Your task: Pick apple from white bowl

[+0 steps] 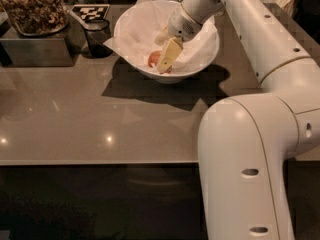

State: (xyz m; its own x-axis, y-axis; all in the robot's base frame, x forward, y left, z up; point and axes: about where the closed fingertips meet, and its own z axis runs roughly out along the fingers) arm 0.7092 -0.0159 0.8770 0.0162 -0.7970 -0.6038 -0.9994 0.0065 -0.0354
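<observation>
The white bowl (202, 54), lined with crumpled white paper, stands at the back middle of the grey counter. The apple (153, 58), small and orange-red, lies in the bowl's bottom on the near left side. My gripper (160, 64) reaches down into the bowl from the upper right. Its fingers are apart, and the cream-coloured front finger (169, 55) stands just to the right of the apple and hides part of it. The tip is at the level of the apple. I cannot see whether the far finger touches the fruit.
A small dark glass cup (97, 36) stands left of the bowl. Behind it lies a black-and-white marker card (90, 11), and left of it a metal box (35, 46) bearing a jar of brown pieces. My arm's large white body (250, 164) fills the right front. The counter's front edge (100, 162) runs across.
</observation>
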